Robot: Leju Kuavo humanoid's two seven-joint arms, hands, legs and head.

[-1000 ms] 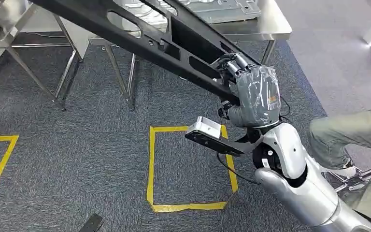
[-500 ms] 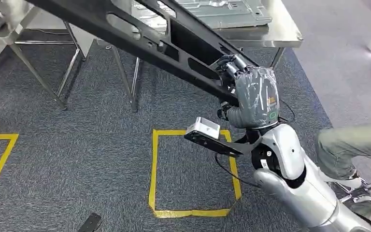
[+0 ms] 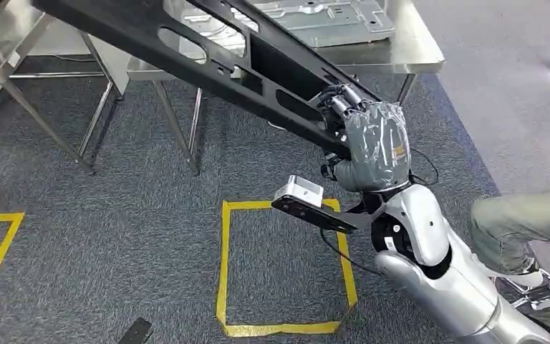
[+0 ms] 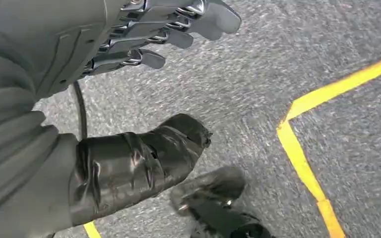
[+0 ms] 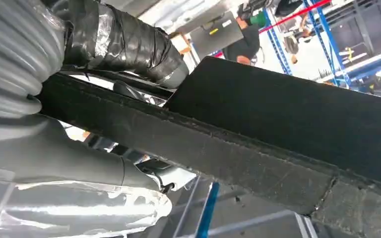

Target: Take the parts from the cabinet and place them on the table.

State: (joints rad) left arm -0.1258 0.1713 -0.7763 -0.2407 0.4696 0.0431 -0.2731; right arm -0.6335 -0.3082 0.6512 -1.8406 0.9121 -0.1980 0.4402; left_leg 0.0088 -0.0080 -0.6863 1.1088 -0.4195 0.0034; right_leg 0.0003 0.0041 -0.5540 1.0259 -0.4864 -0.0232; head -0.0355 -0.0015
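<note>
A long black frame part (image 3: 208, 57) with cut-out slots runs from the top left down to my right hand (image 3: 372, 147), which grips its lower end. Up close the part (image 5: 258, 134) is a thick black bar, with the taped thumb (image 5: 124, 42) wrapped over one edge. The part's upper end hangs over the steel table (image 3: 415, 50), where a flat grey metal panel (image 3: 315, 18) lies. My left hand (image 4: 144, 44) hangs over the carpet with its fingers apart, holding nothing.
Yellow tape marks a square (image 3: 286, 265) on the grey carpet below my right arm, and another tape corner (image 3: 0, 244) lies at the left. Steel table legs (image 3: 179, 122) stand beyond. A seated person's leg (image 3: 523, 222) is at the right.
The view has shifted slightly: the floor square and the table have slid a little in the picture. My right hand keeps its grip on the black part, which sits a touch lower.
</note>
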